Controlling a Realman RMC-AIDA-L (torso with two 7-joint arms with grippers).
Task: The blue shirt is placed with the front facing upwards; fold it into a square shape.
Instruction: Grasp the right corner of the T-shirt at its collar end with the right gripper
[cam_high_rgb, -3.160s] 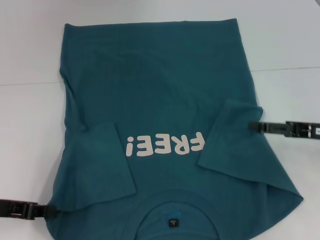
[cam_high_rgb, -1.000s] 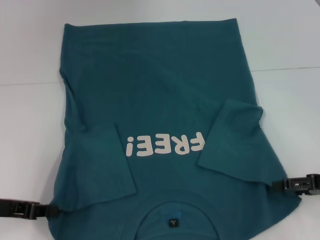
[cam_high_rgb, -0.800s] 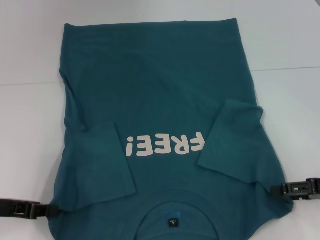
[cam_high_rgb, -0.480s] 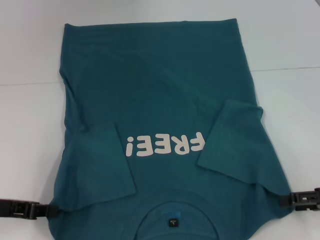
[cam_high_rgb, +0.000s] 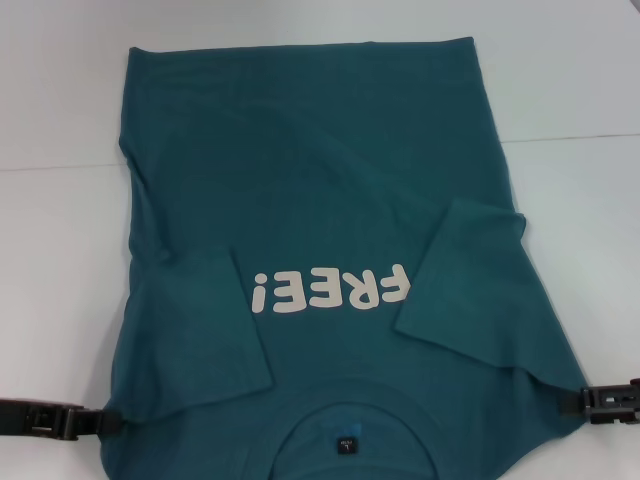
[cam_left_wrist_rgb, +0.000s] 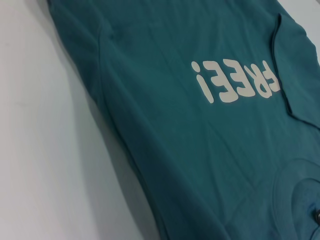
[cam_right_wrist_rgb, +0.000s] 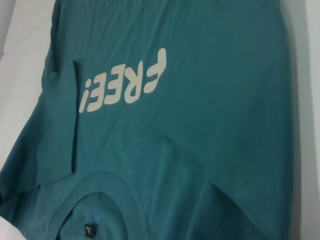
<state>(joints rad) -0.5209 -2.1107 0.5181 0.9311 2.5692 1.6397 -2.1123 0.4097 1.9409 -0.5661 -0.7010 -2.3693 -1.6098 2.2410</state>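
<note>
Lying front-up on a white table (cam_high_rgb: 60, 250), the blue shirt (cam_high_rgb: 320, 200) fills most of the head view, its round collar (cam_high_rgb: 345, 425) nearest the robot and its hem farthest. A small dark label (cam_high_rgb: 345, 443) sits inside the collar. Just beyond the collar, the pale "FREE!" lettering (cam_high_rgb: 330, 290) runs across the chest, upside down from the robot's side. Both short sleeves are folded inward over the body, one on each side of the lettering: the left sleeve (cam_high_rgb: 200, 330) and the right sleeve (cam_high_rgb: 470, 285).

The left gripper (cam_high_rgb: 100, 422) lies low at the shirt's near left edge, level with the collar, its dark tip touching the cloth at the shoulder. It is pinched on the fabric. The right gripper (cam_high_rgb: 578, 400) lies at the shirt's near right edge, also about level with the collar, its tip meeting the cloth; its pincer state cannot be told.

Beyond the lettering the shirt's body stretches smooth with a few soft creases along its left side. A thin seam line (cam_high_rgb: 570, 137) crosses the table on both sides of the shirt, nearer than the hem. Past the hem there is only more plain white surface.
</note>
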